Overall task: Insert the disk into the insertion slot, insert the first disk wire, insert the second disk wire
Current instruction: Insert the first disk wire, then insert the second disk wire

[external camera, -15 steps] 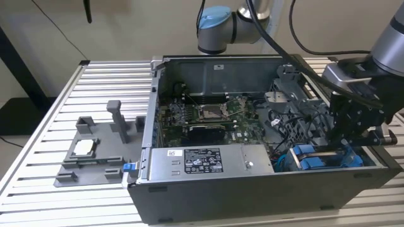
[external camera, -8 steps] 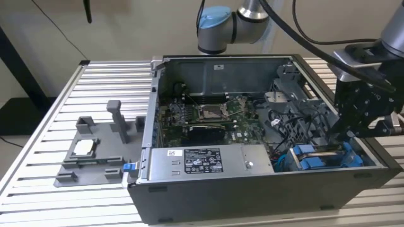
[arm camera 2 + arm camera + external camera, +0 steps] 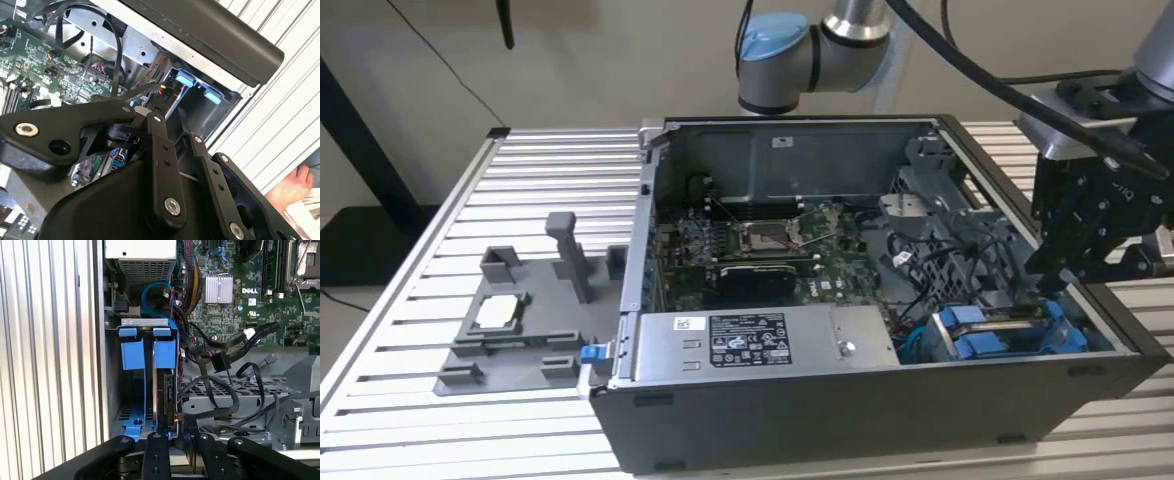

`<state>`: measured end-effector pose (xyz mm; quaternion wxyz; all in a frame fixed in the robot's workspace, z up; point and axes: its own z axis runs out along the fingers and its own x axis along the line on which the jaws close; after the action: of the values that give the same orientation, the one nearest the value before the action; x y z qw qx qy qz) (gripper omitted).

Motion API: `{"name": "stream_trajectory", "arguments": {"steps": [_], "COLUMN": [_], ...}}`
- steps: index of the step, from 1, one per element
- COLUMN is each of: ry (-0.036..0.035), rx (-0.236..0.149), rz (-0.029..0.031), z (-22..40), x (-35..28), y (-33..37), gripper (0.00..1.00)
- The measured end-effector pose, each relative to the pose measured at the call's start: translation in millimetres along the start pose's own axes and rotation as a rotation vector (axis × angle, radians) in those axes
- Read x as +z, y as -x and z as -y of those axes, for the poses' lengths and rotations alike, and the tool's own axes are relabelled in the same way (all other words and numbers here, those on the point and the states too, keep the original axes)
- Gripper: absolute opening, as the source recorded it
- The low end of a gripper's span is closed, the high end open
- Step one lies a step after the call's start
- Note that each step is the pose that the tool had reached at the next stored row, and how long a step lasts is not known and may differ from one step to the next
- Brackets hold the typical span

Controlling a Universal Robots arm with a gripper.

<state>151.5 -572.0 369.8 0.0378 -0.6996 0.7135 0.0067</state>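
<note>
**Work area.** The computer case (image 3: 854,405) lies open side up. In its corner at the exterior view's right sits the drive cage (image 3: 145,322), grey metal with blue tabs. The disk (image 3: 162,400) stands on edge inside the cage, below the tabs. It looks fully seated, with its socket edge turned toward the gripper (image 3: 175,436). The gripper is poised just before that edge. It is partly open. The black wires (image 3: 215,400) curl loose just beside the cage, and one ends in a free black plug (image 3: 219,361).

**Step in hand (judged).** This looks like the first wire. It goes well if the plug meets the socket square and is pushed straight in. The nearby loops should stay out from between plug and socket. A tilted plug would likely jam.

**Surroundings.** A pale wall (image 3: 587,60) stands behind. The ribbed metal table (image 3: 547,180) bears the case. A grey fixture (image 3: 520,335) rests on the table just beside the case, toward the exterior view's left.
</note>
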Motion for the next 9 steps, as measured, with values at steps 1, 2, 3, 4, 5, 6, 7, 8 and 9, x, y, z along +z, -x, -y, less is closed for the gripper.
{"name": "stream_trajectory", "arguments": {"steps": [1, 2, 3, 4, 5, 6, 7, 8, 9], "ry": [-0.0001, 0.0008, 0.0076, 0.0155, 0.0204, 0.0236, 0.0238, 0.0240, 0.0240], "rx": [0.000, 0.000, 0.000, 0.001, 0.001, 0.001, 0.001, 0.001, 0.001], "rz": [0.0000, -0.0002, -0.0008, -0.0012, -0.0012, -0.0012, -0.0011, -0.0011, -0.0012], "z": [0.0, -0.4, -0.4, -0.7, -1.1, -1.3, -1.3, -1.3, -1.3], "x": [0.0, -0.1, -0.2, -0.4, -0.6, -0.7, -0.6, -0.6, -0.7], "y": [0.0, 0.0, 0.0, 0.0, 0.0, 0.0, 0.1, 0.1, 0.1], "gripper": [0.27, 0.27, 0.27, 0.27, 0.27, 0.27, 0.27, 0.27, 0.27]}}
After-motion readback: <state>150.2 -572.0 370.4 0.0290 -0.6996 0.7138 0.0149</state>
